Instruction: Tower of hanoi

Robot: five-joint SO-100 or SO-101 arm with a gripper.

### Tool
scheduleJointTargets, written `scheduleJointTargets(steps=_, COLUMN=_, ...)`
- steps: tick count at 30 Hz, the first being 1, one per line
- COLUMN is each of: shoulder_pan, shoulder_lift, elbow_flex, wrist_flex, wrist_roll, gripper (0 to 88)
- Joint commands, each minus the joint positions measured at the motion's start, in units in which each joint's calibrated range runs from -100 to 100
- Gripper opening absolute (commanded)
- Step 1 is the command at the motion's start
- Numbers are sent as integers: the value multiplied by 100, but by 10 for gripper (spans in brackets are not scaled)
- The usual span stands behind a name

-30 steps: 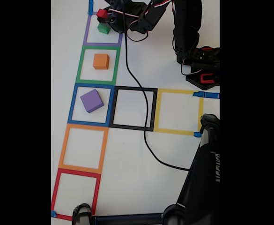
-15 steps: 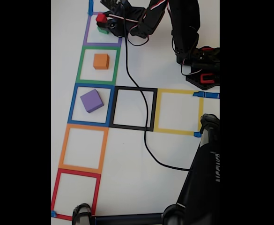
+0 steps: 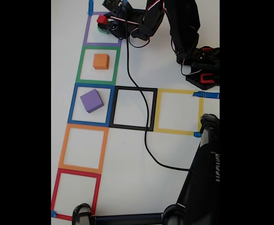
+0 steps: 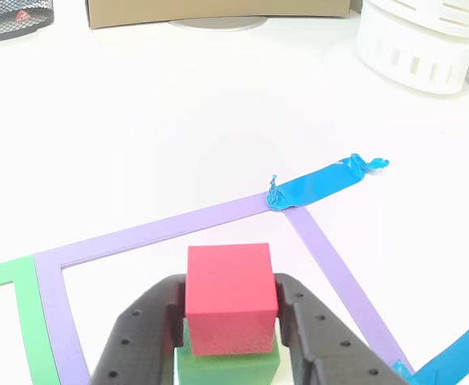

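Observation:
My gripper (image 3: 104, 21) reaches into the purple taped square (image 3: 86, 35) at the top left of the fixed view. It is shut on a small red cube (image 3: 101, 19). A green cube (image 3: 100, 28) peeks out just below the red one. In the other view the red cube (image 4: 229, 298) sits on top of the green cube (image 4: 226, 367), with the black fingers (image 4: 147, 322) pressed against its two sides. An orange cube (image 3: 101, 61) lies in the green square (image 3: 80, 65). A larger purple cube (image 3: 91, 101) lies in the blue square (image 3: 72, 103).
Black (image 3: 134, 89), yellow (image 3: 176, 92), orange (image 3: 64, 145) and red (image 3: 56, 192) taped squares hold nothing. A black cable (image 3: 146, 131) runs down across the black square. The arm's base (image 3: 202, 70) is at the upper right; a black stand (image 3: 203, 173) fills the lower right.
The gripper with the red cube has shifted slightly toward the bottom of the fixed view, covering more of the green cube. The orange and purple cubes have not moved.

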Motion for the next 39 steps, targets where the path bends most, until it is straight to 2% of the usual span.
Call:
scheduleJointTargets(steps=1, shoulder_pan=12, shoulder_lift=-11, elbow_flex=-95, wrist_flex=-154, wrist_roll=36, gripper=42)
scheduleJointTargets(steps=19, shoulder_pan=3, shoulder_lift=264, elbow_flex=-241, wrist_flex=-259, wrist_roll=36, gripper=56)
scheduleJointTargets(steps=30, shoulder_pan=70, shoulder_lift=385, elbow_flex=-286, wrist_flex=-332, wrist_roll=36, gripper=118)
scheduleJointTargets(steps=33, shoulder_pan=70, shoulder_lift=393, elbow_flex=-295, wrist_flex=-357, wrist_roll=36, gripper=174)
scheduleJointTargets(steps=39, shoulder_pan=51, shoulder_lift=360, elbow_flex=-304, wrist_flex=-357, wrist_roll=36, gripper=188)
